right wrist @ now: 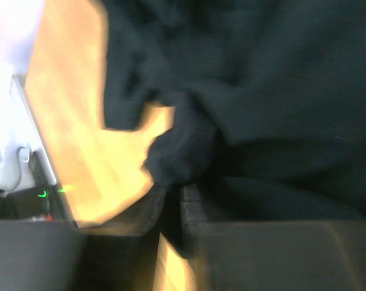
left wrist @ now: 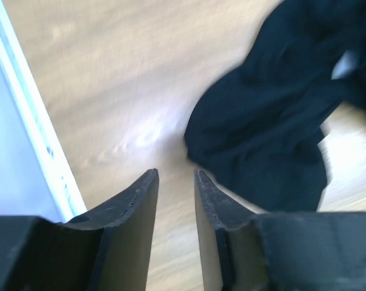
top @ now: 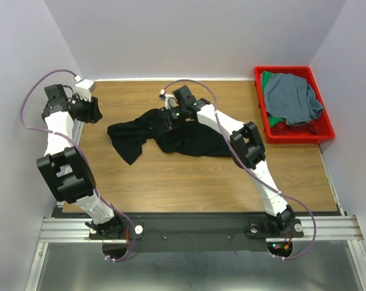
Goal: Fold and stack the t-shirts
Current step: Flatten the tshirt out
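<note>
A large black t-shirt lies crumpled in the middle of the wooden table. My right gripper is at its upper edge, slightly open at a fold of the black t-shirt. My left gripper is open and empty over bare wood at the far left, left of the shirt; the shirt's left end shows to the right of its fingers. The slate grey-blue t-shirt lies on top in the red bin, with the green one showing beneath it.
The red plastic bin stands at the back right corner of the table. A white rail runs along the table's left edge beside my left gripper. Bare wood lies between the shirt and the arm bases.
</note>
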You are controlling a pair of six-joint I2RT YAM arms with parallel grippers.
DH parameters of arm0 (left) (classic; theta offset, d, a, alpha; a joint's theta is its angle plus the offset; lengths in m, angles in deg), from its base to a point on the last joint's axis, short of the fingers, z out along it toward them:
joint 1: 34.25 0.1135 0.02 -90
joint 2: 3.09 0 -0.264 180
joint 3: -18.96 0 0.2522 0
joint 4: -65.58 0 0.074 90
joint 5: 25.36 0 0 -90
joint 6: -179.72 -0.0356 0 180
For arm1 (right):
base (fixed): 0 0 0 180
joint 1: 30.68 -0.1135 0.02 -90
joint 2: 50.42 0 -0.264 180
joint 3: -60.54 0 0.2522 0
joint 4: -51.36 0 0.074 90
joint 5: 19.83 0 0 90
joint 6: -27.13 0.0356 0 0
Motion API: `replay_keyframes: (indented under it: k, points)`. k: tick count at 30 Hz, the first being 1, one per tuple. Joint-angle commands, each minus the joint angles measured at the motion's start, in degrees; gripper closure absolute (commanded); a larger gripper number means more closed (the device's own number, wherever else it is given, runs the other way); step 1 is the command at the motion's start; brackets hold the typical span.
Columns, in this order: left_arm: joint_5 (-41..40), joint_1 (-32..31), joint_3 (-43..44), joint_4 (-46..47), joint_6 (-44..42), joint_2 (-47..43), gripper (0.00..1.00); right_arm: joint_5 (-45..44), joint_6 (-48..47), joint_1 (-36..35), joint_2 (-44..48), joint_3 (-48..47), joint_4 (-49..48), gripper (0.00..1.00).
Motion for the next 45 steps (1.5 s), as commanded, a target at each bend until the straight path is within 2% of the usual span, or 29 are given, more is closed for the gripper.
replay_keyframes:
  k: [1, 3, 4, 8, 9, 10, 13, 14, 16, 18, 24, 34, 45]
  points:
    - [10.6, -0.51, 5.72, -0.47, 4.88, -2.76, 0.37, 3.9, 1.87, -3.37, 4.48, -4.37, -1.4, 0.37]
    - [10.71, -2.51, 8.87, -1.88, 2.8, -2.23, 0.27, 2.75, -0.14, -0.31, 8.42, 1.74, -1.48, 0.15]
    - [9.49, -3.75, 9.93, -4.41, 1.3, -2.23, 0.27, 1.88, -1.98, 1.02, 12.71, 4.57, -1.4, 0.06]
    - [6.67, -10.77, 12.23, -7.24, -6.18, -3.11, 0.27, 1.7, -8.31, 9.54, 26.35, 17.75, -0.61, 0.0]
    - [6.4, -12.18, 12.49, -7.16, -6.89, -3.11, 0.27, 1.0, -10.42, 11.3, 28.64, 20.65, -0.08, 0.0]
    - [5.44, -14.98, 12.76, -6.9, -7.15, -3.11, 0.27, -2.93, -16.53, 13.84, 31.27, 24.77, 0.97, 0.04]
    - [5.0, -18.77, 13.9, -6.89, -7.51, -2.15, 0.28, -14.07, -24.65, 16.32, 37.53, 30.77, 4.23, 0.16]
    - [5.08, -21.05, 14.07, -6.81, -7.6, -1.62, 0.29, -15.78, -28.68, 17.11, 38.93, 34.53, 4.67, 0.24]
    - [4.38, -24.74, 14.51, -6.81, -8.3, -0.48, 0.3, -18.68, -33.0, 19.04, 39.29, 38.06, 4.76, 0.32]
    - [3.5, -26.69, 15.04, -6.72, -8.56, 0.4, 0.31, -19.05, -35.21, 20.54, 38.77, 39.05, 4.85, 0.34]
    - [0.6, -31.52, 15.92, -8.21, -10.58, 3.48, 0.31, -16.94, -43.73, 23.35, 34.56, 40.54, 5.46, 0.33]
    - [-3.08, -35.92, 20.05, -10.14, -11.2, 8.92, 0.3, -16.06, -48.14, 23.35, 29.63, 40.98, 6.87, 0.31]
    - [-3.18, -37.68, 29.1, -11.64, -7.6, 17.28, 0.31, -11.23, -48.41, 23.35, 26.81, 40.02, 7.39, 0.43]
